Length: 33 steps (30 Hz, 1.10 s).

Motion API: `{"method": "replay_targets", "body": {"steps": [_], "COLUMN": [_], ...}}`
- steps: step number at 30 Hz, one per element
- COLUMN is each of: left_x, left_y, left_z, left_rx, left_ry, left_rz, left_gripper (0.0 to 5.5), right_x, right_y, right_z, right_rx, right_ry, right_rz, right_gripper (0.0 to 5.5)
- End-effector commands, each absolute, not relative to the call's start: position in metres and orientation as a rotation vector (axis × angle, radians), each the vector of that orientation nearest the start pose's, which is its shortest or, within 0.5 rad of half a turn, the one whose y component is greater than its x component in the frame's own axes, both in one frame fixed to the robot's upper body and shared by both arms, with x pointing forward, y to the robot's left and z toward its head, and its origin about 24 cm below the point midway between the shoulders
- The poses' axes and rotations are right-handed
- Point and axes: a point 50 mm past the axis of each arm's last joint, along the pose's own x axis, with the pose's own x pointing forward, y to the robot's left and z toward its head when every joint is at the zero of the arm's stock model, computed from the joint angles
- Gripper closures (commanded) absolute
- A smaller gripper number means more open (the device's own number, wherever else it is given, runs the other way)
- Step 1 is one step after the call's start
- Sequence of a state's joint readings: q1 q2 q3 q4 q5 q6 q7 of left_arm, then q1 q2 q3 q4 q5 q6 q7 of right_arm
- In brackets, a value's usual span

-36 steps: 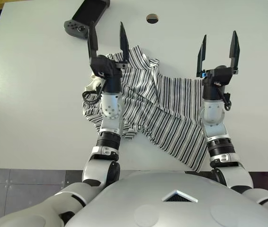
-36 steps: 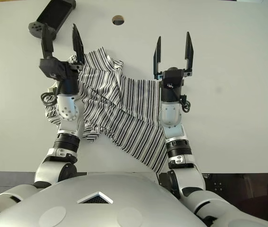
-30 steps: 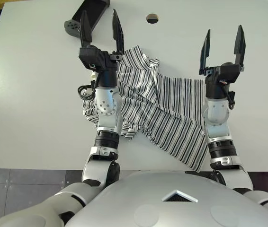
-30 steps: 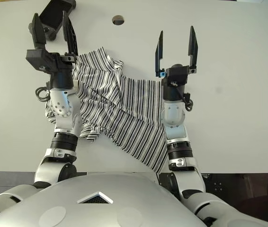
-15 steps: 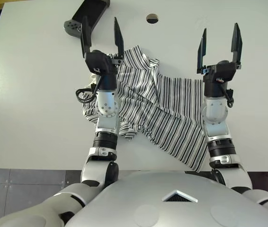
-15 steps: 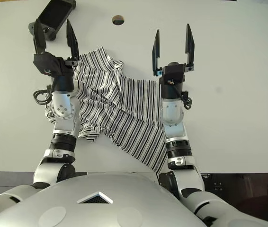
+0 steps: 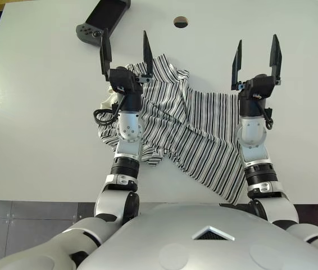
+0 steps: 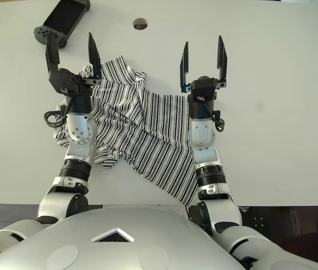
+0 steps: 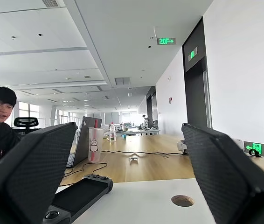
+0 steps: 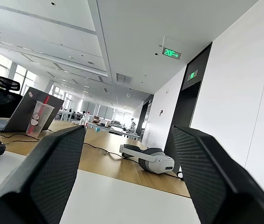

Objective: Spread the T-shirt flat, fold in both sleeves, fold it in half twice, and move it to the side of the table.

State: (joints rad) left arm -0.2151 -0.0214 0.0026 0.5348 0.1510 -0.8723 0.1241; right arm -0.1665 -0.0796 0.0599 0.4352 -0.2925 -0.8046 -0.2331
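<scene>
My left hand (image 7: 125, 44) stands open above the far left part of the striped T-shirt (image 7: 192, 129), its two dark fingers (image 9: 29, 172) spread wide, pointing up and away from me and gripping nothing. My right hand (image 7: 257, 46) is open in the same way, fingers (image 10: 57, 182) well apart and empty, raised over the shirt's far right edge. The T-shirt lies crumpled on the white worktop (image 7: 41, 129) between my two arms, not spread flat: black and white stripes run in several directions where the cloth is bunched and folded over itself (the thickest bunching is under and beside my left forearm). My left forearm lies across the shirt's left part, and my right forearm runs along its right side. From there the cloth narrows to a corner that reaches the near edge of the worktop just beside my right elbow. The far end of the shirt rises in a rumpled peak just beside my left hand. Beyond my left hand, near the far edge of the worktop, lies a dark handheld game console (image 7: 100, 19), well apart from the shirt, and to its right there is a round cable hole (image 7: 180, 22) in the surface. Past the worktop, from my right wrist, I see a white headset (image 10: 150, 161) on a wooden desk.
</scene>
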Motion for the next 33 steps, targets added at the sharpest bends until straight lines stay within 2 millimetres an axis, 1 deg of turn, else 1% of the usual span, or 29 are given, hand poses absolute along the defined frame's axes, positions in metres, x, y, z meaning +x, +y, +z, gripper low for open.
{"method": "replay_targets", "body": {"steps": [1, 2, 4, 5, 7, 8, 9, 10, 11, 12, 14, 15, 17, 20, 23, 24, 26, 27, 28, 30, 33], "left_x": [0.272, 0.273, 0.278, 0.28, 0.28, 0.279, 0.278, 0.277, 0.278, 0.279, 0.281, 0.282, 0.283, 0.284, 0.285, 0.284, 0.284, 0.284, 0.283, 0.281, 0.278], "left_y": [0.125, 0.128, 0.14, 0.146, 0.153, 0.155, 0.156, 0.156, 0.155, 0.154, 0.151, 0.15, 0.147, 0.144, 0.141, 0.141, 0.141, 0.142, 0.143, 0.145, 0.148], "left_z": [0.065, 0.069, 0.08, 0.086, 0.095, 0.1, 0.105, 0.108, 0.11, 0.112, 0.113, 0.114, 0.115, 0.116, 0.114, 0.113, 0.112, 0.111, 0.111, 0.11, 0.108], "left_rx": [0.014, -0.025, -0.106, -0.131, -0.147, -0.155, -0.162, -0.167, -0.172, -0.174, -0.178, -0.18, -0.183, -0.188, -0.194, -0.197, -0.201, -0.203, -0.203, -0.203, -0.2], "left_ry": [-0.582, -0.585, -0.602, -0.617, -0.647, -0.669, -0.689, -0.701, -0.708, -0.71, -0.709, -0.708, -0.709, -0.708, -0.697, -0.693, -0.688, -0.686, -0.684, -0.683, -0.68], "left_rz": [-0.015, -0.001, 0.042, 0.063, 0.087, 0.095, 0.096, 0.095, 0.091, 0.086, 0.077, 0.072, 0.06, 0.041, 0.025, 0.024, 0.023, 0.024, 0.027, 0.037, 0.046], "left_gripper": [1.33, 1.33, 1.33, 1.33, 1.33, 1.33, 1.33, 1.33, 1.33, 1.33, 1.33, 1.33, 1.33, 1.33, 1.33, 1.33, 1.33, 1.33, 1.33, 1.33, 1.33], "right_x": [0.266, 0.269, 0.281, 0.288, 0.302, 0.312, 0.323, 0.33, 0.333, 0.33, 0.32, 0.317, 0.316, 0.312, 0.314, 0.318, 0.331, 0.34, 0.35, 0.362, 0.366], "right_y": [-0.131, -0.131, -0.124, -0.112, -0.094, -0.078, -0.06, -0.048, -0.035, -0.023, -0.006, 0.0, 0.01, 0.016, 0.011, 0.006, -0.013, -0.03, -0.053, -0.095, -0.153], "right_z": [0.065, 0.066, 0.075, 0.081, 0.097, 0.102, 0.1, 0.095, 0.085, 0.07, 0.047, 0.04, 0.027, 0.009, 0.002, 0.002, 0.006, 0.008, 0.01, 0.014, 0.016], "right_rx": [-0.246, -0.214, -0.284, -0.375, -0.464, -0.531, -0.641, -0.735, -0.831, -0.9, -0.971, -0.966, -0.919, -0.879, -0.851, -0.83, -0.786, -0.77, -0.749, -0.726, -0.692], "right_ry": [-0.564, -0.525, -0.446, -0.411, -0.36, -0.316, -0.251, -0.186, -0.126, -0.07, -0.008, 0.018, 0.084, 0.183, 0.233, 0.252, 0.297, 0.329, 0.367, 0.423, 0.491], "right_rz": [0.073, 0.108, 0.281, 0.407, 0.561, 0.667, 0.773, 0.856, 0.939, 1.02, 1.133, 1.152, 1.132, 1.089, 1.032, 0.995, 0.883, 0.799, 0.702, 0.541, 0.345], "right_gripper": [2.06, 2.06, 2.06, 2.06, 2.06, 2.06, 2.06, 2.06, 2.06, 2.06, 2.06, 2.06, 2.06, 2.06, 2.06, 2.06, 2.06, 2.06, 2.06, 2.06, 2.06]}}
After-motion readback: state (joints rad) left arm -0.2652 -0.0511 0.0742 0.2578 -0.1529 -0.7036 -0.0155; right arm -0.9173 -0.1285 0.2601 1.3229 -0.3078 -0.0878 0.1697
